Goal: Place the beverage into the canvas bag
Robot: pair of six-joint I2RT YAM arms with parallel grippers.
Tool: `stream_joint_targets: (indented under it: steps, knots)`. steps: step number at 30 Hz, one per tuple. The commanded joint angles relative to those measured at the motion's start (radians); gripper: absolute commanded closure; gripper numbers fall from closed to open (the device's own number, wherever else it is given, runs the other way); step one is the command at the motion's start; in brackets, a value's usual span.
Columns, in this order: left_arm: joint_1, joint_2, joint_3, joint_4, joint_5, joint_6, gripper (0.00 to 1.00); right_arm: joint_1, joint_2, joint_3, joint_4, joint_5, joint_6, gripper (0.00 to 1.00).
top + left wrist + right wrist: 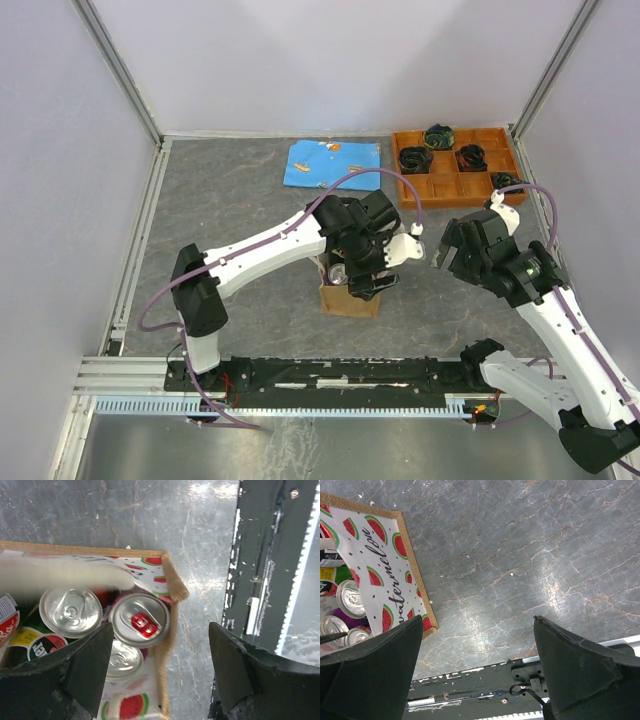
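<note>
left tool (161, 650) open, nothing in it, hanging over the open top of the bag (172, 577). bag stands mid surface (520, 555), towards the near side. several drink cans upright inside, packed close: red-tab can (140, 620) by the bag's corner, plain silver can (70, 611) beside it, third can (120, 660) partly under a finger. right tool (477, 645) also open and empty, over bare surface just right of the bag. blue cloth (333, 165) and orange tray (440, 186) sit at the far side.
</note>
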Motion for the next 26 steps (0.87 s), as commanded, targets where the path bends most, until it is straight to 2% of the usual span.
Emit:
stream_joint_targets:
  steps: [1,5,8,11,17,22,26]
  knots:
    - [-0.011,-0.104,0.049,-0.032,0.086,-0.058,0.17,-0.003,-0.007,0.003,0.023,-0.003,0.002,0.01]
    - [0.088,-0.162,0.062,0.003,0.109,-0.120,0.16,-0.004,-0.015,0.007,0.113,-0.057,-0.043,0.01]
    - [0.212,-0.220,0.042,0.076,0.156,-0.204,0.16,-0.003,-0.015,0.009,0.189,-0.089,-0.072,0.01]
    - [0.334,-0.301,-0.011,0.184,0.169,-0.283,0.16,-0.003,-0.001,0.022,0.239,-0.103,-0.089,0.01]
    - [0.531,-0.453,-0.152,0.399,0.091,-0.412,0.14,-0.003,0.017,0.014,0.308,-0.142,-0.087,0.01]
    - [0.677,-0.522,-0.251,0.450,0.070,-0.455,0.13,-0.003,0.010,-0.013,0.366,-0.158,-0.087,0.01]
    - [0.730,-0.554,-0.327,0.479,0.087,-0.503,0.13,-0.004,0.036,0.008,0.344,-0.148,-0.096,0.01]
